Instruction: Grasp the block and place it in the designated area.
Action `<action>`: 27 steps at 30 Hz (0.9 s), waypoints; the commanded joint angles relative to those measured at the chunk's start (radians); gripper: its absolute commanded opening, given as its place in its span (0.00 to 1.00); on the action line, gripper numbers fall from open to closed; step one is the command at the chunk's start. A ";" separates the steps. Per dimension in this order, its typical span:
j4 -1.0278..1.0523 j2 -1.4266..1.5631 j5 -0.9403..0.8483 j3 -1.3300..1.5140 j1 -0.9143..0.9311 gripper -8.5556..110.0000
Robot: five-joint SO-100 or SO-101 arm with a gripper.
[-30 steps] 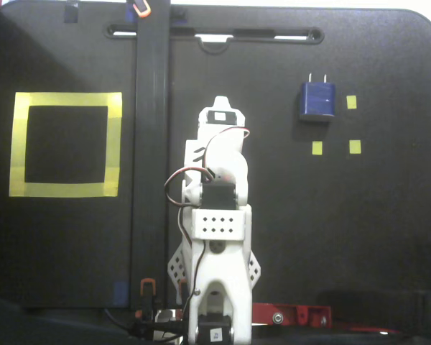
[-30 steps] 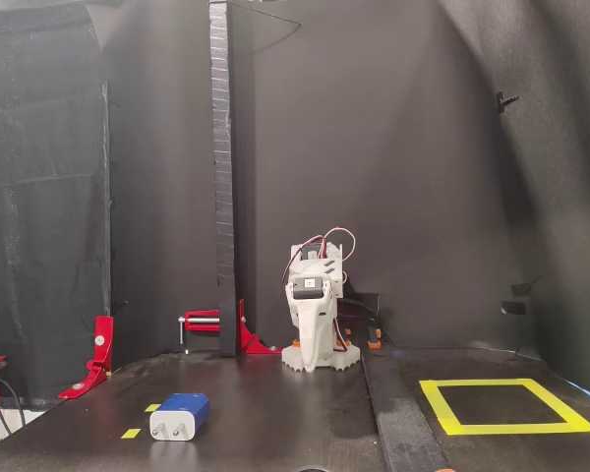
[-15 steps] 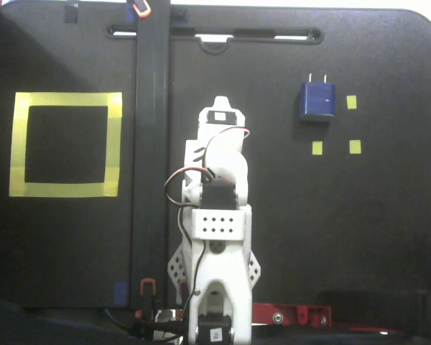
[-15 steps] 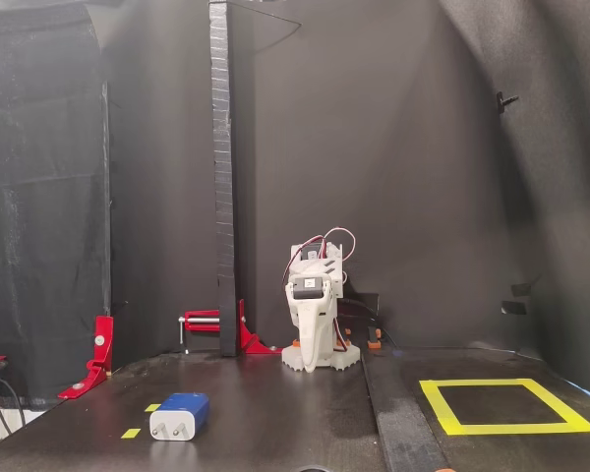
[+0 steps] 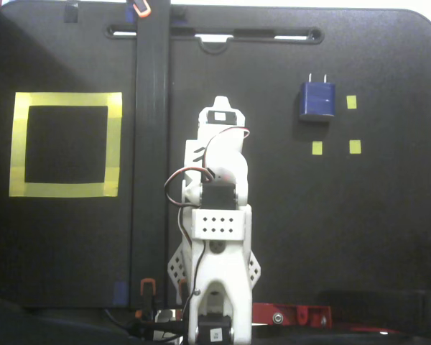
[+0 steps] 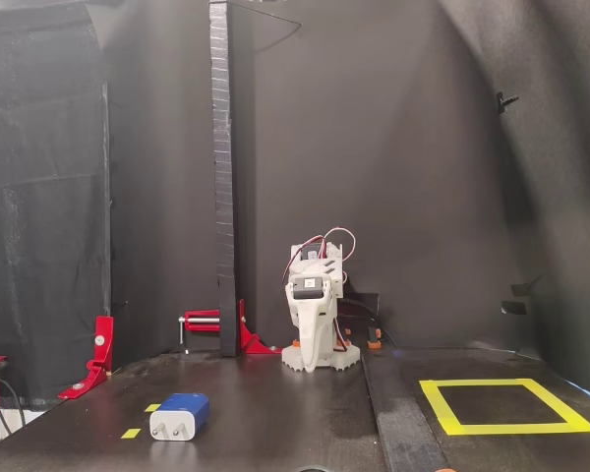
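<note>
In a fixed view from above, we see the block lying flat on the black table, beside small yellow tape squares, well apart from the designated area. The white arm is folded; we cannot tell how its gripper stands.

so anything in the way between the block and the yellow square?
Yes. The block lies at the right of the overhead-style fixed view and the designated area at the left. The folded arm and a raised black strip running across the table lie between them. Whether the end effector is open or shut is hard to make out.
</note>
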 commanded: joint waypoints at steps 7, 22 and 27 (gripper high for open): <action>0.002 0.009 0.014 0.006 0.009 0.07; -0.074 0.009 0.002 0.006 0.003 0.07; -0.314 0.009 0.002 0.006 0.002 0.07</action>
